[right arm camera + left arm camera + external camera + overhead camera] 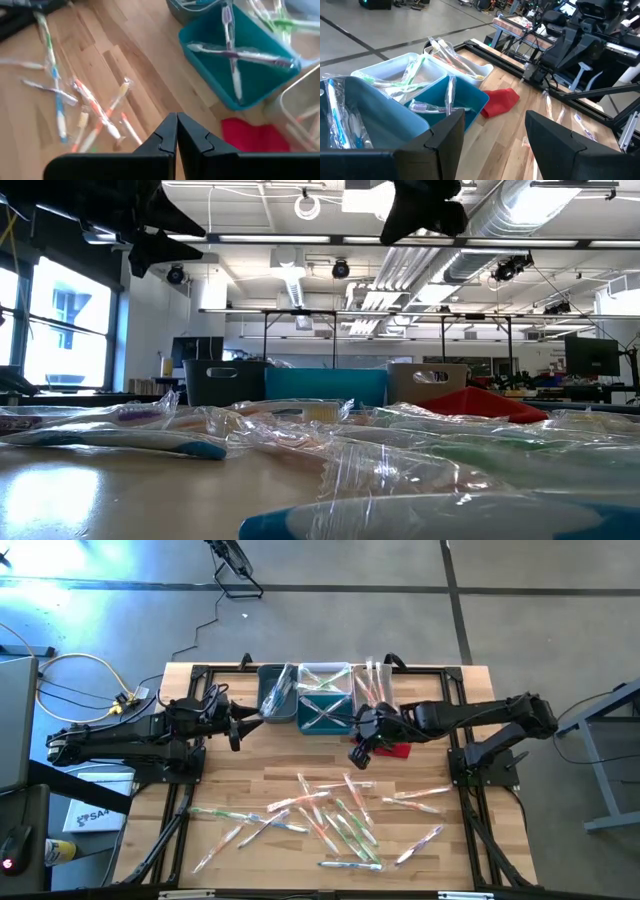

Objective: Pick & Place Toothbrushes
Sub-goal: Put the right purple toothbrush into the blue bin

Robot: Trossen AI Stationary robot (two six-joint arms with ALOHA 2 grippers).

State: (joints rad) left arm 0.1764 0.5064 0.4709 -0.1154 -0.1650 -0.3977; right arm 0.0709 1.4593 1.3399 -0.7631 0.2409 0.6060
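Wrapped toothbrushes lie closest to the low camera, a crinkled clear-plastic heap across the near part of the bench; from above they show as a loose scatter of green, orange, blue and white handles, several crossing one another.

Bins along the far edge: grey bin, teal bin, white bins beside and behind it. All already hold a few brushes; teal one has two crossed. Red cloth lies on the bench just in front of the white bin.

Left gripper: jaws half open, nothing between them, hanging just in front of the grey bin. Looks like it waits there.

Right gripper: jaws pressed together, empty, poised above bare wood between the teal bin and the scatter, red cloth just beside it.

Judged step: right arm going for the next brush. Notes on doing it well:
- Open the jaws before descending; shut as they are they can only push.
- Pick an outlying brush lying alone, not one in a crossed cluster, or two wrappers may come up together.
- Set the jaws across the handle near its middle; wrappers look slippery, so close firmly.
- Keep clear of the cloth.
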